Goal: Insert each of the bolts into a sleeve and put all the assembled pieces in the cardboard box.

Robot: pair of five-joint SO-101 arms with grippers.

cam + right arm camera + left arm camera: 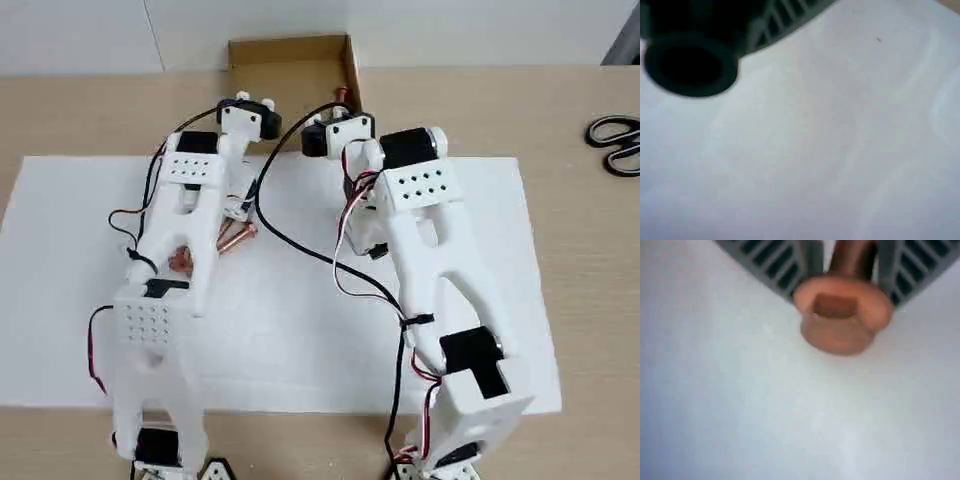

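- Gripped a copper bolt (pixel 840 315) by its shaft in the left gripper (pixel 845 260), fingers closed on it, just above the white sheet (pixel 790 415).
- Held a black sleeve (pixel 690 65) clamped in the right gripper (pixel 730 22), open end showing, over the same sheet.
- Found more bolts (pixel 237 238) lying on the sheet beside the left arm.
- Found the cardboard box (pixel 290 70) at the sheet's far edge and scissors (pixel 615 142) well apart on the bare table.
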